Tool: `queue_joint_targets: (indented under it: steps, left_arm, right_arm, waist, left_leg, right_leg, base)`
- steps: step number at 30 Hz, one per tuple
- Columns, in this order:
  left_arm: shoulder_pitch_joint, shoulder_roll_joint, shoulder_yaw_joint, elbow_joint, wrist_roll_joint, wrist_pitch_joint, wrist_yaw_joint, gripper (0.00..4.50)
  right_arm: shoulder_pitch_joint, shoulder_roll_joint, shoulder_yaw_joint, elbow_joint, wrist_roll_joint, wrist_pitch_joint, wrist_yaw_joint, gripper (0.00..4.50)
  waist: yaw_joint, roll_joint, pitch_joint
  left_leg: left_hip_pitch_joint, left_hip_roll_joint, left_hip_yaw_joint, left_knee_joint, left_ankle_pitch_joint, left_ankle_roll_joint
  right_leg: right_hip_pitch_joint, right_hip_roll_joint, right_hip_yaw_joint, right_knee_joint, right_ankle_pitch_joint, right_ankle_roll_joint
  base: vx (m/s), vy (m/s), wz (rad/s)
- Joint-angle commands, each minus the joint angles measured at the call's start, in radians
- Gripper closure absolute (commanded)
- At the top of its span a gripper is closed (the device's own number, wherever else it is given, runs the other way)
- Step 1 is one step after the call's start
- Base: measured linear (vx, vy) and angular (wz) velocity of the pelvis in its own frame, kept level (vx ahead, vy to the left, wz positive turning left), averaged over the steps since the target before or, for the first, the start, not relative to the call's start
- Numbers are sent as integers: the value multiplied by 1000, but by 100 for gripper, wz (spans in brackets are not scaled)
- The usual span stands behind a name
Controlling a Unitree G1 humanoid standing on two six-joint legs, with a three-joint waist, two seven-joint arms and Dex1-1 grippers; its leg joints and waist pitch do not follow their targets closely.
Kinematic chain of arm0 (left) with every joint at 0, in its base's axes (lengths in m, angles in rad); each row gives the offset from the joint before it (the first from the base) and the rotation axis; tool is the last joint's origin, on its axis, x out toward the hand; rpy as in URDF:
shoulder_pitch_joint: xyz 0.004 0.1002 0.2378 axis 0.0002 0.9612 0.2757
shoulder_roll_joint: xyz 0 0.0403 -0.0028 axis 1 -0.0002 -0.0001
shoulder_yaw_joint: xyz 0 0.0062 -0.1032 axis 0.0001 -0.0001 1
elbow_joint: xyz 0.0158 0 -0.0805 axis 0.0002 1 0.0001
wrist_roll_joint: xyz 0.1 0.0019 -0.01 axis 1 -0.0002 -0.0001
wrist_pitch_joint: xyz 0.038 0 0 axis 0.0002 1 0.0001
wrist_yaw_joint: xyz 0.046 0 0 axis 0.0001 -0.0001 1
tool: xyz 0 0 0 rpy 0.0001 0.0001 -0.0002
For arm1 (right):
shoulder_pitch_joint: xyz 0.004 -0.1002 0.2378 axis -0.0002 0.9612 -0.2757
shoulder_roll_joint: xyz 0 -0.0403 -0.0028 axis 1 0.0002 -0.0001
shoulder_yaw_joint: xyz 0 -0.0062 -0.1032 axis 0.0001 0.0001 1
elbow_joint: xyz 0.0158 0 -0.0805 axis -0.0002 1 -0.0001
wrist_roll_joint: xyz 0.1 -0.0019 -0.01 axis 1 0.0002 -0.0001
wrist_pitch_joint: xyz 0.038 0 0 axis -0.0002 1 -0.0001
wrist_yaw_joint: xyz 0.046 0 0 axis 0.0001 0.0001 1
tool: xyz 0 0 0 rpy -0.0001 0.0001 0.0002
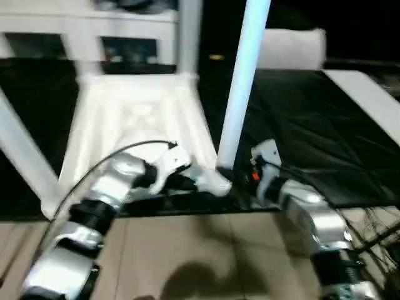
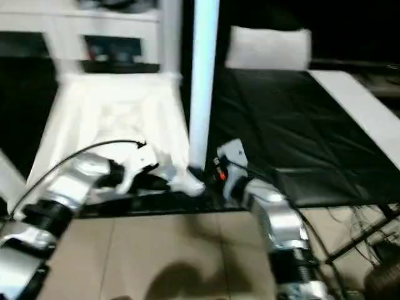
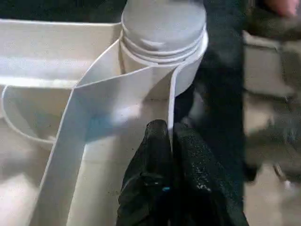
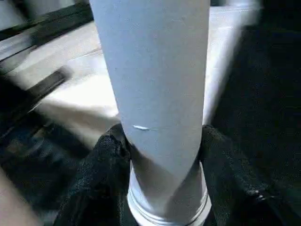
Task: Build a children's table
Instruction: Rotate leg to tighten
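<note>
a: the table top (image 1: 134,119) is lying upside down on the dark mat (image 1: 312,125), ribs facing up, with the white cabinet (image 1: 94,25) standing behind it. it's looking like stiff moulded plastic, probably light for its size and fairly slick, so i'd judge the thin ribs and the rim to be the places to take hold, not the flat panel.

b: and the legs?

a: one leg (image 1: 240,87) is standing nearly upright in the near corner socket (image 1: 215,181), the corner closest to the robot on its right side. another leg (image 1: 22,156) is slanting up at the left edge, and a third is rising at a far corner. they're smooth, tapered and rigid, so a grip low down near the socket is likely giving the most control; higher up, i'd guess the tube would slip or wobble.

b: where are the claws sitting?

a: the right claw (image 4: 160,165) is closing around the foot of that near leg, one finger on each side just above the grooved base. the left claw (image 3: 170,141) is pinched narrow on a thin upright rib (image 3: 113,94) just beside the same socket, apparently steadying the top.

b: is the leg seated?

a: can't tell; the base rings are showing above the socket.
</note>
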Motion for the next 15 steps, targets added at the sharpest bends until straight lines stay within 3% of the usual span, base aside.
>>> queue_joint_targets:
  steps: [1,2,3,4,5,6,8,10,12,15]
  left_arm:
    - [-38,-75,42,3,-43,30,136,450]
    - [-44,-88,52,5,-45,39,162,450]
    - [-47,-96,58,4,-45,46,179,450]
    - [-51,-106,64,2,-43,55,203,450]
    - [-54,-115,69,-3,-42,64,220,450]
    - [-58,-126,71,-11,-36,70,241,450]
    - [-59,-130,72,-18,-28,77,255,450]
    - [-59,-123,56,-28,-9,74,250,450]
    - [-53,-105,41,-38,5,61,231,450]
    - [-39,-72,20,-46,12,28,184,450]
  right_arm:
    - [-24,87,32,77,5,35,-104,260]
    - [-36,111,20,92,8,34,-143,260]
    - [-43,126,11,100,11,34,-170,260]
    - [-53,145,0,109,13,37,-203,260]
    - [-62,162,-10,116,16,39,-228,260]
    - [-74,184,-22,127,7,33,-266,260]
    - [-78,199,-31,130,2,26,-278,260]
    - [-75,203,-36,117,-1,-4,-279,204]
    - [-64,192,-41,95,9,-21,-260,187]
    - [-32,142,-24,50,10,-67,-197,147]
  waist:
    - [15,8,-53]
    - [32,-6,-58]
    - [38,-3,-64]
    - [37,8,-69]
    - [23,16,-71]
    - [23,15,-77]
    - [23,12,-75]
    - [24,14,-69]
    - [25,20,-65]
    - [26,19,-66]
  left_leg:
    - [-4,35,-62,-66,-397,-85]
    - [-26,36,-62,-50,-167,-32]
    - [-42,38,-60,-61,-91,-20]
    - [-48,48,-57,-81,-18,-13]
    - [-43,58,-56,-83,1,-11]
    - [-36,58,-53,-78,17,1]
    - [-39,52,-45,-75,25,33]
    - [-37,51,-42,-78,-33,46]
    - [-34,56,-42,-82,-93,35]
    - [-32,61,-45,-85,-105,28]
  right_leg:
    - [5,-137,91,-146,-589,-74]
    - [21,-146,105,-156,-637,-43]
    - [34,-131,101,-143,-562,-42]
    - [31,-95,90,-116,-331,-74]
    - [23,-72,87,-93,-134,-130]
    - [23,-69,87,-80,12,-175]
    - [26,-69,87,-77,106,-218]
    - [28,-72,87,-89,40,-222]
    - [25,-73,89,-100,-66,-205]
    - [26,-72,89,-103,-83,-188]
  base:
    - [51,-53,-5]
    - [25,-66,-23]
    - [19,-52,-14]
    - [19,-52,-14]
    - [0,0,0]
    - [0,0,0]
    - [0,0,0]
    - [0,0,0]
    - [0,0,0]
    - [0,0,0]
